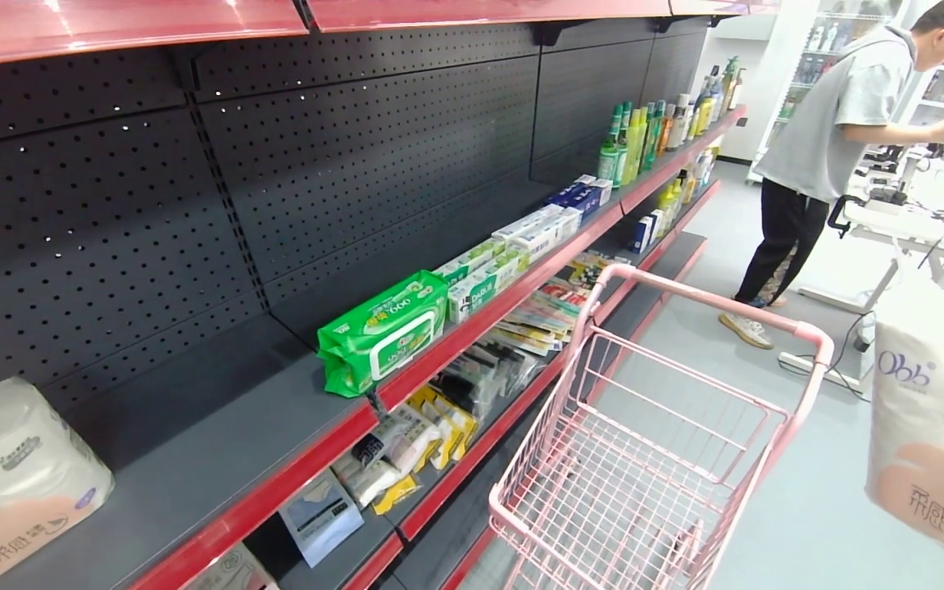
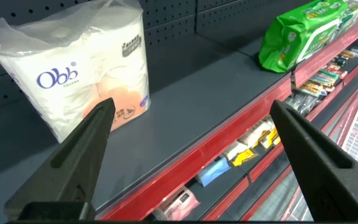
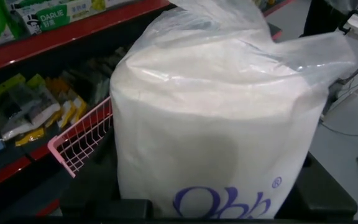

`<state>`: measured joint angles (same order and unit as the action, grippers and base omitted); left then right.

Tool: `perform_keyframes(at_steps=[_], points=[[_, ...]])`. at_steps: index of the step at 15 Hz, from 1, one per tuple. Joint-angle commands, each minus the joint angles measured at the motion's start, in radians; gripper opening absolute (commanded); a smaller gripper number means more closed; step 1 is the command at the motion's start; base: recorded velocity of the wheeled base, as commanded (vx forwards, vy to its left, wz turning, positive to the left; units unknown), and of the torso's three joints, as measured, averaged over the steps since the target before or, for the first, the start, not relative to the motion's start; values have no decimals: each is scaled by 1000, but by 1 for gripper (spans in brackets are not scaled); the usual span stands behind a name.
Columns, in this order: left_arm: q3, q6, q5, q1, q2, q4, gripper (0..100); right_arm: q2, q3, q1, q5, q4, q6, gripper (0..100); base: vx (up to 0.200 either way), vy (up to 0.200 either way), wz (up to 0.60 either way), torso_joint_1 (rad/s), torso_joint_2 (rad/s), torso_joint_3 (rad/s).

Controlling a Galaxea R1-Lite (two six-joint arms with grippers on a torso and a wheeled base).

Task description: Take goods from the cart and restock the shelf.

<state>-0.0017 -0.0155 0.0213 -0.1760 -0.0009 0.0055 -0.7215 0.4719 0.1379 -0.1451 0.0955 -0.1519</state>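
Wide, empty left fingers (image 2: 79,162) face the tissue pack (image 2: 73,68) on the shelf (image 2: 191,106); right fingers (image 3: 328,196) clasp a second pack (image 1: 931,426), lower right.

— What is sitting closest to the lens?
— A paper roll pack (image 3: 216,118) in clear wrap is being gripped by the right pincer (image 3: 213,205), with loose plastic bunching at its top.
— And behind it?
— A corner of the pink cart (image 3: 73,149) is showing beside it. A red-edged shelf (image 3: 61,38) is carrying green boxes (image 3: 55,12), and yellow packets (image 3: 64,112) are lying one level below.
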Motion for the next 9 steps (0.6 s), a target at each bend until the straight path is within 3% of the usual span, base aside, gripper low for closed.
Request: perform_keyframes(at_steps=[1, 9], points=[[0, 0, 0, 0, 1, 1, 100, -15, 1, -1, -2, 3, -6, 0, 0, 0, 600, 7, 7, -2], [0, 0, 0, 0, 1, 1, 100, -13, -3, 0, -2, 1, -17, 0, 0, 0, 600, 3, -1, 0]])
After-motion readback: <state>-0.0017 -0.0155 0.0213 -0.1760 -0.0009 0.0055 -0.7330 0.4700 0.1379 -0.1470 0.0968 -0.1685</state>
